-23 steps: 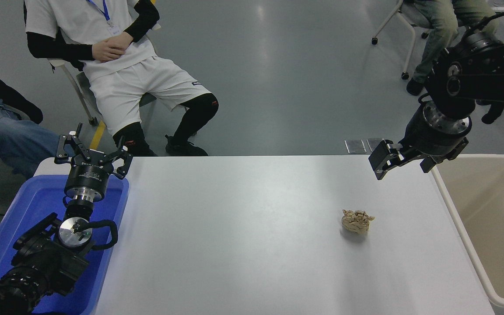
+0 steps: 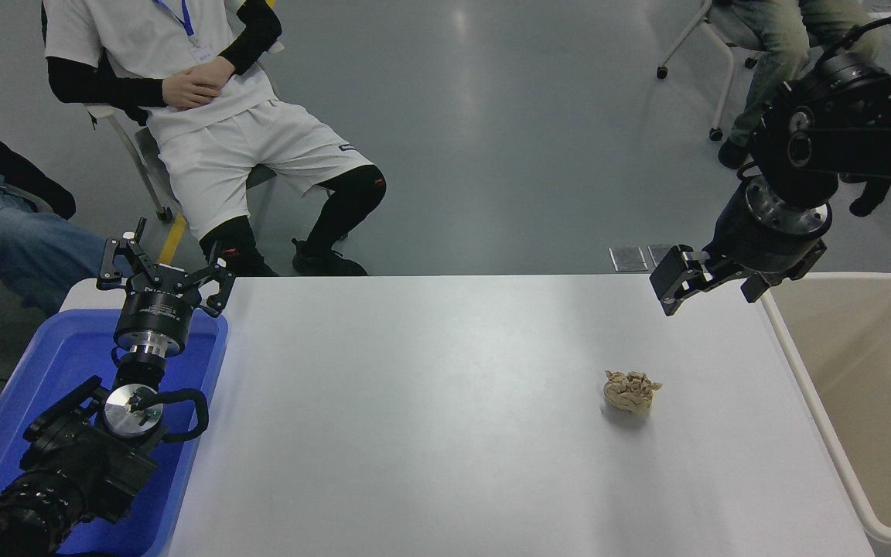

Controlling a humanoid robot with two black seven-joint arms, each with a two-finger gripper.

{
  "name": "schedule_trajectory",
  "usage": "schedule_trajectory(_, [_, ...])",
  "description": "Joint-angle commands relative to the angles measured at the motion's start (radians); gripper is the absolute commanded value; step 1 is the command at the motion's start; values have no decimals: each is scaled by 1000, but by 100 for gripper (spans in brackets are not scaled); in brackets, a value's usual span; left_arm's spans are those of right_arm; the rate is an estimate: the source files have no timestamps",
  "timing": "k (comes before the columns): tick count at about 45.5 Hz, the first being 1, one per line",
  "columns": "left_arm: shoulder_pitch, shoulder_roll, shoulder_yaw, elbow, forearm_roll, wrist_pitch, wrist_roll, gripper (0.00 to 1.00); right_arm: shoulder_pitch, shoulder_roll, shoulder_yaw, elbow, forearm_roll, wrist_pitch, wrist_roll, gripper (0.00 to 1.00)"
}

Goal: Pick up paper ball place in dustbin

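The paper ball [image 2: 631,392] is lying free on the white table [image 2: 430,418], at 3 o'clock from the table's centre, near the dustbin [image 2: 790,356], which is standing at 3 o'clock. The right gripper [image 2: 712,280] is hanging above the far edge, at 1 o'clock from the ball and well apart from it, fingers spread and holding nothing. Likely risks: a descent off centre nudging the light, irregular ball away, or a shallow pinch on its creases letting it drop short of the rim. The left gripper [image 2: 161,272] is parked at 9 o'clock over the blue tray [image 2: 43,371], fingers spread.
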State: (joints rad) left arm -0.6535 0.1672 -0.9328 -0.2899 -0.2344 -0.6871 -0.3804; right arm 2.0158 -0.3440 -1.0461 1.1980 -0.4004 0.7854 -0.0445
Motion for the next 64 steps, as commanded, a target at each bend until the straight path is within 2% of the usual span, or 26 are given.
schedule_trajectory(1, [0,0,0,0,0,-2,0,99,0,0,0,0,0,0,0,100])
schedule_trajectory(49, [0,0,0,0,0,0,0,99,-32,14,31,-15,2,0,0,100])
schedule_trajectory(64, [0,0,0,0,0,-2,0,99,-170,13,167,-28,-2,-124,-2,100])
